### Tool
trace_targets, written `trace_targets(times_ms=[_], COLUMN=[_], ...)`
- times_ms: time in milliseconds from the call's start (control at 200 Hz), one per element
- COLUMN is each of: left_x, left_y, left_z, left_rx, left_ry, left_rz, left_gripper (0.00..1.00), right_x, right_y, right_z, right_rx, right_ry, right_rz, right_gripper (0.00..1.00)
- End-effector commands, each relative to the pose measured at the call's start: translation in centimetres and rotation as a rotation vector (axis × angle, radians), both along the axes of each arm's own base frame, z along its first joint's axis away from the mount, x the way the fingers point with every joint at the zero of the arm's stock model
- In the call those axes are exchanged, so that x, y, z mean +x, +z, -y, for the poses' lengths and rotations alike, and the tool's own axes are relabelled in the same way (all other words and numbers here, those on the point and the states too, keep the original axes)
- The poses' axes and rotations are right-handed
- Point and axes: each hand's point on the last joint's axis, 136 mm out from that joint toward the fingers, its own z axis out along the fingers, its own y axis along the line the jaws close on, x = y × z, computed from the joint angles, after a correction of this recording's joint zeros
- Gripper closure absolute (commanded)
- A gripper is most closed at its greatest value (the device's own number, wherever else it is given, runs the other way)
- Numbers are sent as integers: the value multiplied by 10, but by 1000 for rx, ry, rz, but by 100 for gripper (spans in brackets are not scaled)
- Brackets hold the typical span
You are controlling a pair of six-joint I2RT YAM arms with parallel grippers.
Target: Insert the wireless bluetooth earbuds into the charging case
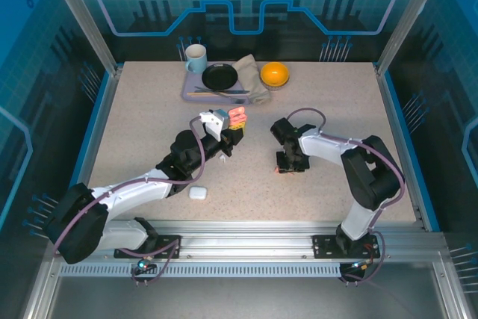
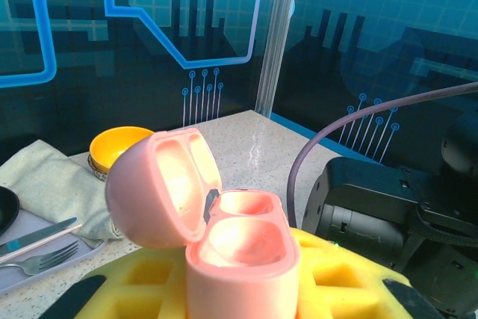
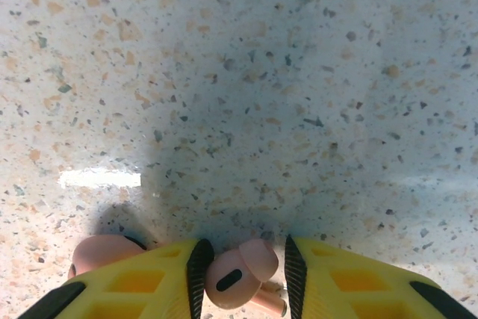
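My left gripper (image 1: 233, 126) is raised above the table and is shut on a salmon-pink charging case (image 2: 243, 259). The case's lid (image 2: 160, 184) is hinged open and both wells are empty. It shows in the top view as the pink case (image 1: 237, 117). My right gripper (image 1: 287, 163) points down at the tabletop. Its yellow fingers (image 3: 336, 278) stand narrowly apart, straddling a pink earbud (image 3: 235, 278) that lies on the table. The left pad touches the earbud and a sliver of gap remains on the right. A second pink earbud (image 3: 101, 253) lies just left of the fingers. The white earbuds are on the table below my left gripper.
A shut white case (image 1: 197, 193) lies near the left arm's forearm. At the back a tray (image 1: 190, 91) holds a mug (image 1: 196, 57), a black plate (image 1: 219, 76) and cutlery. Beside it are a cloth (image 1: 254, 80) and an orange bowl (image 1: 274, 74).
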Motion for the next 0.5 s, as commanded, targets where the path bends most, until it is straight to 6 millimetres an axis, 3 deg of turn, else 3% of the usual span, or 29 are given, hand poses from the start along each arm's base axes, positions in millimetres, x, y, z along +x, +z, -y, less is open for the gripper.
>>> trace_targets(times_ms=[0, 325, 495], left_x=[-3, -5, -6], left_y=[15, 14, 15], left_z=[-2, -2, -3], left_rx=[-26, -25, -24], left_ry=[-10, -14, -15], left_rz=[36, 37, 39], left_gripper=[100, 100, 100], right_x=[7, 4, 5], right_y=[-4, -8, -8], right_z=[1, 2, 2], right_rx=[-25, -33, -31], right_ry=[30, 49, 64], right_rz=[-9, -30, -34], right_gripper=[64, 67, 75])
